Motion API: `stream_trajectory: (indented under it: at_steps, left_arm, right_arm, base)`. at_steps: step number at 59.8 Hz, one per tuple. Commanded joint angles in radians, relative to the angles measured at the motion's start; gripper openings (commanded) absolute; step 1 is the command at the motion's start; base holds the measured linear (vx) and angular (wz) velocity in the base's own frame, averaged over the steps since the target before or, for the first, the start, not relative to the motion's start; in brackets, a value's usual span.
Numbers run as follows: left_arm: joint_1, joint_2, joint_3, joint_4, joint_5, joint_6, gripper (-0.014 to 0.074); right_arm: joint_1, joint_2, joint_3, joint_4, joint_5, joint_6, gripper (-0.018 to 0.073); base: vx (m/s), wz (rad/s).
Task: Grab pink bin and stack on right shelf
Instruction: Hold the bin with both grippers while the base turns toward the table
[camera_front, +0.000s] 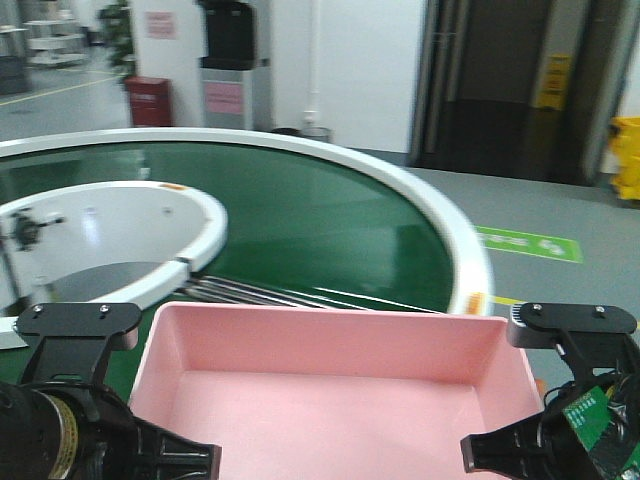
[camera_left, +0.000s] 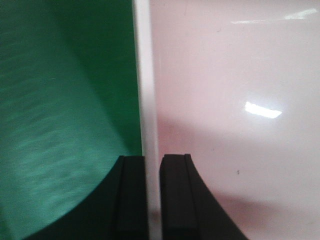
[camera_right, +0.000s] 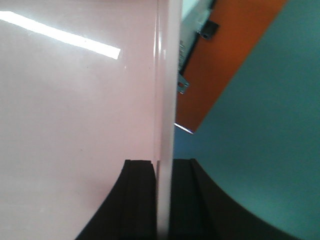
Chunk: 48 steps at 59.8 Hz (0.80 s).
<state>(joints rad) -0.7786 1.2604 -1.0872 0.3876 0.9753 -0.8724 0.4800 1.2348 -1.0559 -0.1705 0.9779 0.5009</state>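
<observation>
L gripper (camera_left: 153, 161) clamped on left wall of pink bin (camera_front: 340, 400), one pad inside, one outside. R gripper (camera_right: 161, 164) clamped same way on right wall. Bin spans betw. the two arms, long axis side to side across the base, open side up, close in front at near edge of green conveyor (camera_front: 330, 220). Equally near both arms, so prob. a two-arm carry. Right shelf not in any view; likely calls for a turn to the right, grips kept level.

Camera layout
My front view faces 12 o'clock; both wrist views sit close on the pink bin (camera_front: 330, 400).
</observation>
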Motion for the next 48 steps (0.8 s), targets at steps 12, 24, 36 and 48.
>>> stream_trajectory:
  at_steps: [12, 24, 36, 48]
  left_arm:
    - [-0.009, -0.033, -0.033, 0.033, -0.064, -0.003, 0.0041]
    - [-0.009, -0.033, -0.033, 0.033, -0.064, -0.003, 0.0041]
    - [-0.009, -0.033, -0.033, 0.033, -0.064, -0.003, 0.0041]
    - [-0.009, -0.033, -0.033, 0.033, -0.064, -0.003, 0.0041]
  right_arm:
    - [-0.003, -0.025, -0.029, -0.043, -0.042, -0.006, 0.0084]
    - [-0.003, -0.025, -0.029, -0.043, -0.042, -0.006, 0.0084]
    - [-0.003, -0.025, -0.029, -0.043, -0.042, -0.006, 0.0084]
    - [-0.003, -0.025, -0.029, -0.043, -0.042, -0.006, 0.0084]
  base:
    - [-0.15, -0.69]
    - [-0.14, -0.66]
    - [-0.12, -0.66]
    - [-0.09, -0.69]
